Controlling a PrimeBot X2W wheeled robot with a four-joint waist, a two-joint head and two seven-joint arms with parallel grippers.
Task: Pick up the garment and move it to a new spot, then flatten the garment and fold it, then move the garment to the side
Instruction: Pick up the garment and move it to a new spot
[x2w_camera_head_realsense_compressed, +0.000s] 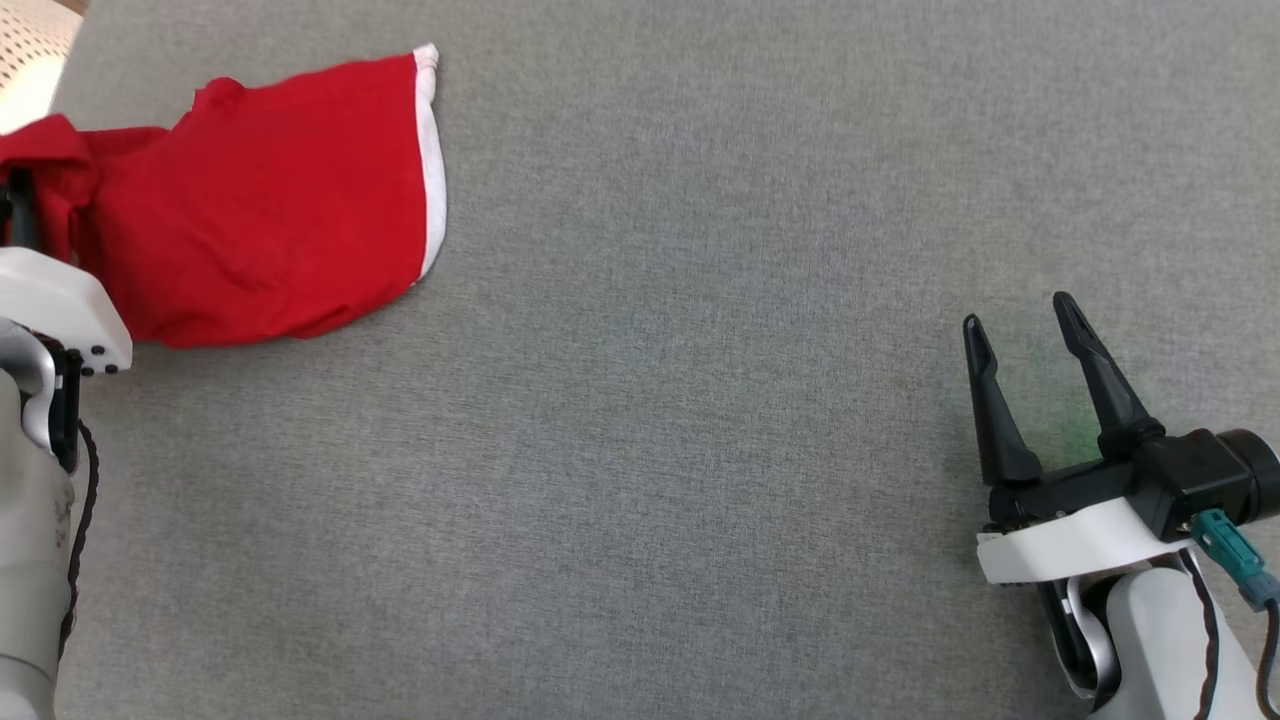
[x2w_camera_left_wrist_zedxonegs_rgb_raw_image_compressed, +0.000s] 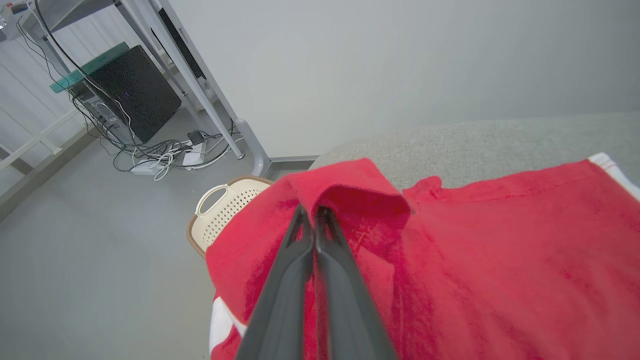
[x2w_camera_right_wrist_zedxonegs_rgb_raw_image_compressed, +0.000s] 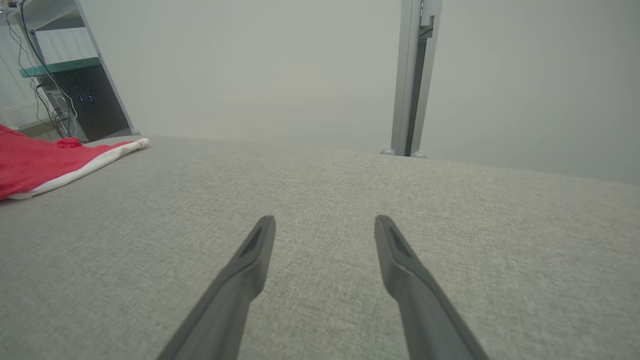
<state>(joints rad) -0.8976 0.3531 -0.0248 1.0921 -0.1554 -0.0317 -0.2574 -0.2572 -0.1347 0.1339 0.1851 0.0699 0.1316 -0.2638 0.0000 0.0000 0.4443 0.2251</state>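
- L gripper (x2w_camera_left_wrist_zedxonegs_rgb_raw_image_compressed: 314, 210), 2 fingers pressed together, pinching raised fold of 1 red garment (x2w_camera_head_realsense_compressed: 270, 210).
- Garment w/ white trim at far-left of grey surface (x2w_camera_head_realsense_compressed: 700, 400), partly past edge, 1 cream basket (x2w_camera_left_wrist_zedxonegs_rgb_raw_image_compressed: 225, 205) below.
- R gripper (x2w_camera_head_realsense_compressed: 1020, 315) at right, fingers spread, holding nothing, well apart from garment.

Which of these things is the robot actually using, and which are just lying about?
In the job: red garment; left gripper, pinching its fold; right gripper, open; grey cushioned surface.
Lying about: cream basket; black computer tower; floor cables.
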